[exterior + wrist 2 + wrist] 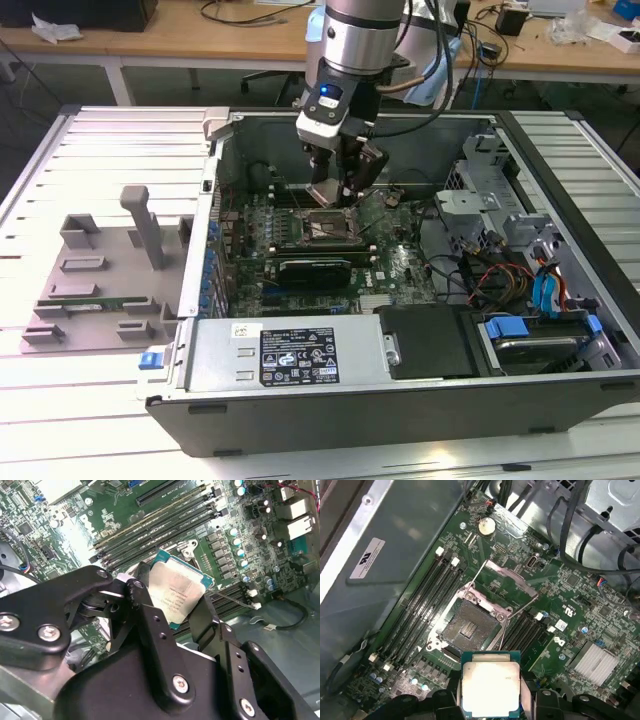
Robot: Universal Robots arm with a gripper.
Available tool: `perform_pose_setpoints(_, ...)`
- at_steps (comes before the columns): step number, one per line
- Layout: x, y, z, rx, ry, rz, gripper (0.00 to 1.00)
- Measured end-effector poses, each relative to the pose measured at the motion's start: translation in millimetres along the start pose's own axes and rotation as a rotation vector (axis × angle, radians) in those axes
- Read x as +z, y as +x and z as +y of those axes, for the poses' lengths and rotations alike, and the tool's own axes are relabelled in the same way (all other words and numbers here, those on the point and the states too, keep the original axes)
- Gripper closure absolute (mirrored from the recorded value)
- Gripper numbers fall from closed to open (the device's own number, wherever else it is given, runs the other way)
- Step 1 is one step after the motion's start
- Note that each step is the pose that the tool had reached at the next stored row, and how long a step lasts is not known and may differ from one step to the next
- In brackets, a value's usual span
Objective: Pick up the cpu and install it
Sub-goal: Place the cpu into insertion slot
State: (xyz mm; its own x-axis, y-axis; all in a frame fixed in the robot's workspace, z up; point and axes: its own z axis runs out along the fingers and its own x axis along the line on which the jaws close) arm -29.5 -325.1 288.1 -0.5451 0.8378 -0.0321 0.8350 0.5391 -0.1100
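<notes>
My gripper [338, 190] is shut on the cpu [177, 592], a flat square chip with a silver-grey top and a thin teal-green edge. Its black fingers [145, 605] clamp two opposite edges. In the exterior view the cpu [328, 192] hangs tilted inside the open computer case, just above the motherboard. The black socket [470, 622] lies uncovered with its metal load plate [512, 587] swung up. In the first wrist view the cpu [490, 682] sits a short way from the socket, apart from it.
The case wall [212, 190] surrounds the green motherboard [570, 610]. Rows of memory slots [427, 595] flank the socket. Cables [490, 275] and a drive cage [480, 190] stand at the exterior view's right. A grey fixture [100, 270] lies outside the case on the left.
</notes>
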Motion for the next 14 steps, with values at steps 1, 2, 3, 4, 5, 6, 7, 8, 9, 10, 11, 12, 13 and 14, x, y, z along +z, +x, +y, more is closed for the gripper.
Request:
perform_pose_setpoints(1,0.1,0.0,0.0,0.012,0.0005,0.0010,0.45)
perform_pose_setpoints(2,0.1,0.0,0.0,0.022,0.0010,0.0019,0.45)
perform_pose_setpoints(3,0.2,0.0,0.0,0.031,0.0014,0.0027,0.45)
perform_pose_setpoints(4,0.2,0.0,0.0,0.036,0.0017,0.0030,0.45)
perform_pose_setpoints(5,0.2,0.0,0.0,0.040,0.0020,0.0033,0.45)
perform_pose_setpoints(6,0.2,0.0,0.0,0.045,0.0023,0.0036,0.45)
perform_pose_setpoints(7,0.2,0.0,0.0,0.049,0.0025,0.0040,0.45)
perform_pose_setpoints(8,0.2,0.0,0.0,0.054,0.0028,0.0042,0.45)
perform_pose_setpoints(9,0.3,0.0,0.0,0.059,0.0031,0.0046,0.45)
perform_pose_setpoints(10,0.3,0.0,0.0,0.063,0.0034,0.0048,0.45)
perform_pose_setpoints(11,0.3,0.0,0.0,0.068,0.0036,0.0051,0.45)
perform_pose_setpoints(12,0.3,0.0,0.0,0.072,0.0040,0.0054,0.45)
perform_pose_setpoints(13,0.3,0.0,0.1,0.086,0.0048,0.0063,0.45)
perform_pose_setpoints(14,0.4,0.0,0.1,0.090,0.0050,0.0066,0.45)
